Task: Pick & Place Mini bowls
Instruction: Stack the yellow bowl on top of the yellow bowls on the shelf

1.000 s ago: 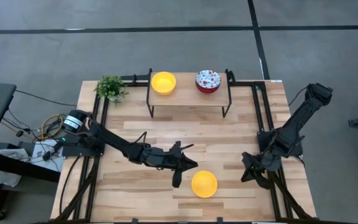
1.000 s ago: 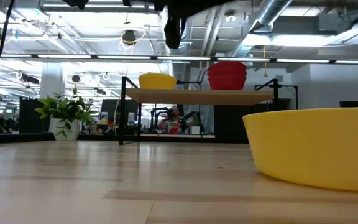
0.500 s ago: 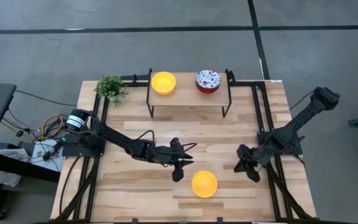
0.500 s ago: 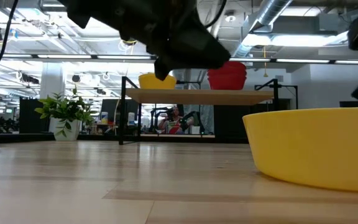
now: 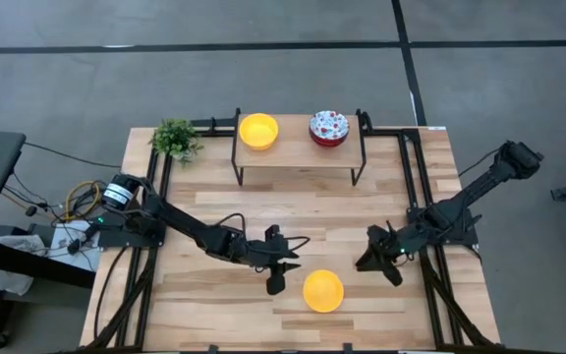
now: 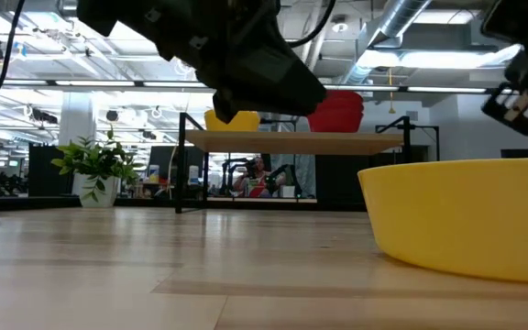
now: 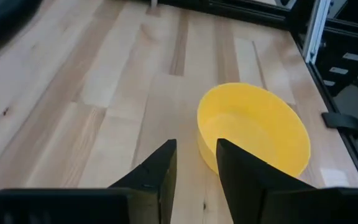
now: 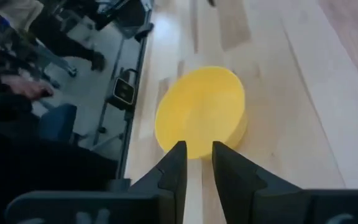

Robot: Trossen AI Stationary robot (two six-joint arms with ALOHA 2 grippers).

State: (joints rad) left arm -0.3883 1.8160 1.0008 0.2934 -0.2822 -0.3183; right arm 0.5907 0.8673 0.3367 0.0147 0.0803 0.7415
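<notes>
One plain yellow mini bowl [image 5: 323, 291] sits upright on its base on the table near the near edge; it also shows in the low view [image 6: 466, 215]. Another yellow bowl [image 5: 258, 131] and a white floral bowl [image 5: 329, 128] stand on a small raised shelf [image 5: 298, 155] at the far side. My left gripper [image 5: 275, 280] hovers just left of the near bowl [image 7: 253, 134], fingers slightly apart, touching nothing. My right gripper [image 5: 371, 258] hangs to the bowl's right and a little farther back, pointing at the bowl [image 8: 201, 112], with a narrow gap between its fingers.
A small green potted plant [image 5: 176, 139] stands at the far left corner. Black frame rails [image 5: 424, 246] run along the table's left and right sides. Bare wood lies between the shelf and the near bowl. Beyond the table's edge the right wrist view shows chairs and equipment.
My left gripper has dropped lower and drawn slightly to the left, beside the near yellow bowl. My right arm has reached out from the right rail toward the table's left, bringing its gripper closer to that bowl. The bowls have not moved.
</notes>
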